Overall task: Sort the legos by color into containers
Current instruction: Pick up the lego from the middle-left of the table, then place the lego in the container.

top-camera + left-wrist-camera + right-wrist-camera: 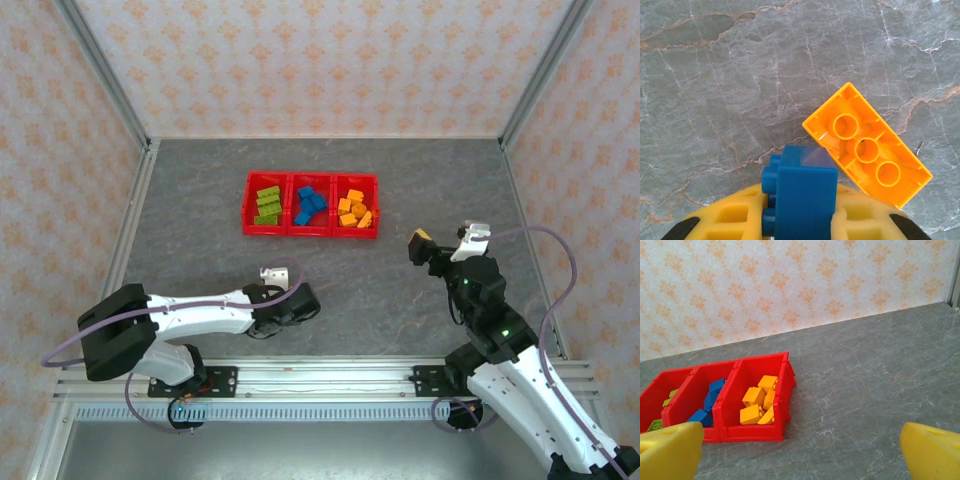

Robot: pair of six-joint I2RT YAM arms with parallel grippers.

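- Closest to the left wrist camera, a blue lego brick [805, 195] is clamped between the yellow fingers [735, 220] of the left gripper [800, 222], its studs facing left.
- Just beside it, an orange-yellow brick [867, 150] lies underside up on the grey marbled table [715, 100]. One edge meets the blue lego brick's upper corner; whether they touch cannot be told.
- Seen from above, the left gripper [303, 301] sits low over the table, in front of the red tray [310, 232] and well apart from it.
- That tray stands mid-table with three compartments: lime green bricks [267, 205] in the left one, blue bricks [310, 205] in the middle, orange-yellow bricks [354, 211] in the right.
- To the right of the tray, the right gripper [446, 242] hangs raised, its jaws spread wide and holding nothing.
- In the right wrist view its yellow fingertips [670, 450] stand at the two lower corners, with the tray beyond on the left.
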